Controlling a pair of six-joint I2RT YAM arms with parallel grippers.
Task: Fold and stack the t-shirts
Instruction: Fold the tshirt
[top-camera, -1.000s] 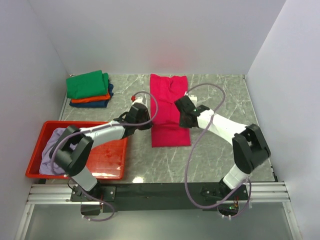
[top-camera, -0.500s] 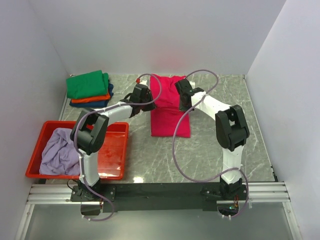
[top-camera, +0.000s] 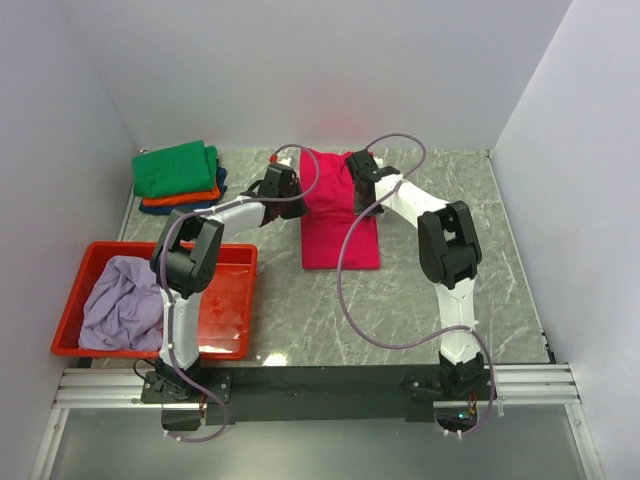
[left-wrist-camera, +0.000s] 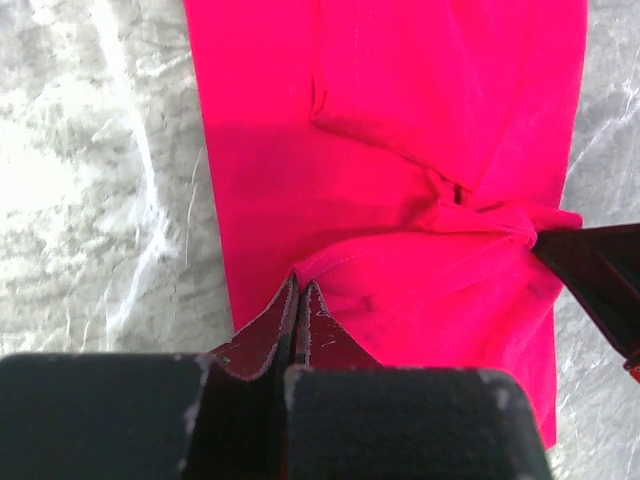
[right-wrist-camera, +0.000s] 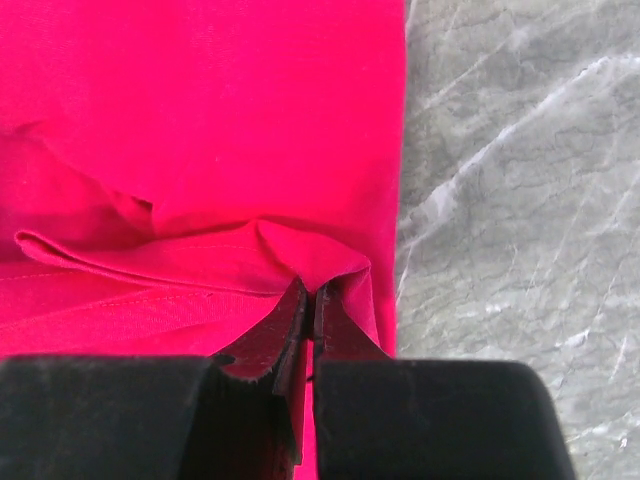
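- Three shirts already sit folded in a pile at the far left corner: the green shirt (top-camera: 175, 168) on top, the orange shirt (top-camera: 182, 197) beneath it, and the dark blue shirt (top-camera: 192, 208) at the bottom.
- One more, the pink shirt (top-camera: 338, 225), lies at the far middle of the table (top-camera: 430, 290) as a long strip.
- Both claws hold it. The left gripper (left-wrist-camera: 298, 290) is pinched tight on its left edge and the right gripper (right-wrist-camera: 308, 290) on its right edge, with a lifted flap between them.
- I'd judge this shirt mid-fold, not yet stacked.
- Last, the lavender shirt (top-camera: 120, 305) lies crumpled in the red tray (top-camera: 228, 312), unfolded.
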